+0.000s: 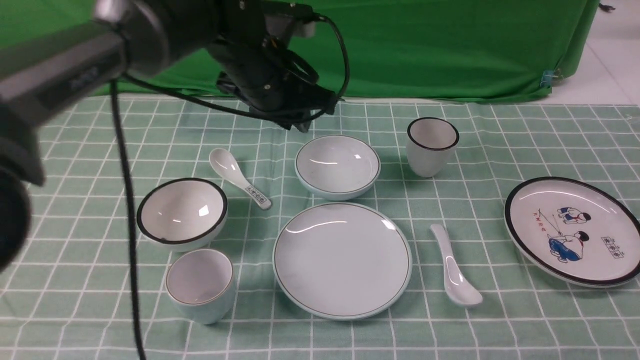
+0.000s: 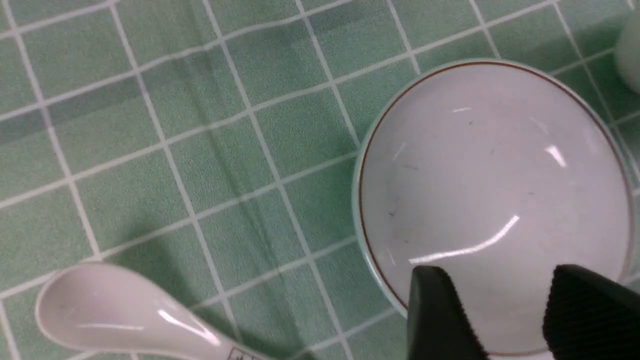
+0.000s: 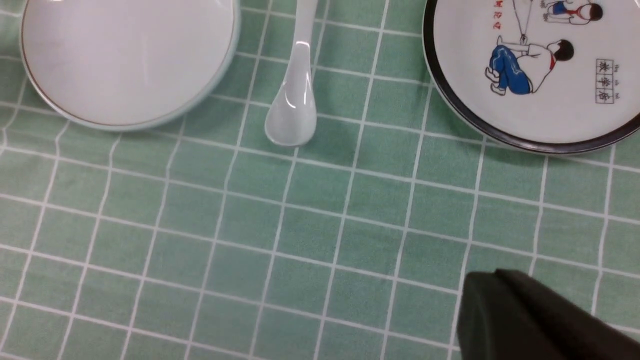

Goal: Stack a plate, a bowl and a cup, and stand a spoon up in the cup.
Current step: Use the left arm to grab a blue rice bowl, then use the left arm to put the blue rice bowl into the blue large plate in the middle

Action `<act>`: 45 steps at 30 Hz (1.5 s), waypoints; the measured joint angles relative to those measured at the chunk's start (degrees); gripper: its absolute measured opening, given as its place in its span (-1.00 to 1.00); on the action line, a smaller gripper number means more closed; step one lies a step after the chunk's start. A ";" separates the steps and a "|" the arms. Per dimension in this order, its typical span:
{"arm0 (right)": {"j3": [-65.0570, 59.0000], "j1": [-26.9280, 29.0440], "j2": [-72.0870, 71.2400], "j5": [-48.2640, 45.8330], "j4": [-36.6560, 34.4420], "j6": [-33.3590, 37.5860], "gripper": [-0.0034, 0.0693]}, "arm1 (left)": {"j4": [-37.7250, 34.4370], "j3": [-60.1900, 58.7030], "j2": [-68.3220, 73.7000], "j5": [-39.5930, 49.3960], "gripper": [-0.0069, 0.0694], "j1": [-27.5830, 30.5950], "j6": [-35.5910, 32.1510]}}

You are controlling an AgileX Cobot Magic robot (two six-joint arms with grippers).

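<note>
Two fingers of my left gripper (image 2: 500, 312) spread, empty, above near left edge of bowl (image 1: 338, 165); my right fingers (image 3: 495, 315) clenched. From plate's (image 1: 342, 260) centre: cup (image 1: 200, 285) near, nine o'clock; spoon (image 1: 455, 270) three o'clock; bowl beyond, twelve o'clock.

front view: from robot's side, between arms, looking forward and down over the cloth (image 1: 350, 335). left wrist: close above the bowl (image 2: 490, 200). right wrist: looks down, farther off; shares the plate (image 3: 130, 60) with front.
</note>
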State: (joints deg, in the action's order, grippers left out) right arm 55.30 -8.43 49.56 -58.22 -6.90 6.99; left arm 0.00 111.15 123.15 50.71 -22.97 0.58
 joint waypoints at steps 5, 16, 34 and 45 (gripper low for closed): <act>0.00 0.00 0.00 0.00 -0.06 0.00 -0.85 | 0.37 3.33 6.40 -0.06 0.57 0.00 1.50; 0.00 0.00 0.00 1.00 -0.06 1.01 -0.85 | -1.77 3.94 11.88 -0.95 0.10 0.00 5.23; -0.10 0.00 0.00 1.32 -0.06 3.23 -0.85 | -4.48 10.37 -5.82 17.87 -0.73 -1.00 0.98; -0.09 0.00 0.00 1.37 -0.06 4.71 -0.85 | -7.93 -23.72 -9.89 -1.31 -0.73 -5.72 1.13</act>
State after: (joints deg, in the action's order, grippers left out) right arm 55.21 -8.43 49.56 -56.85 -6.96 11.70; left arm -7.93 87.43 113.26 49.40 -28.69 1.72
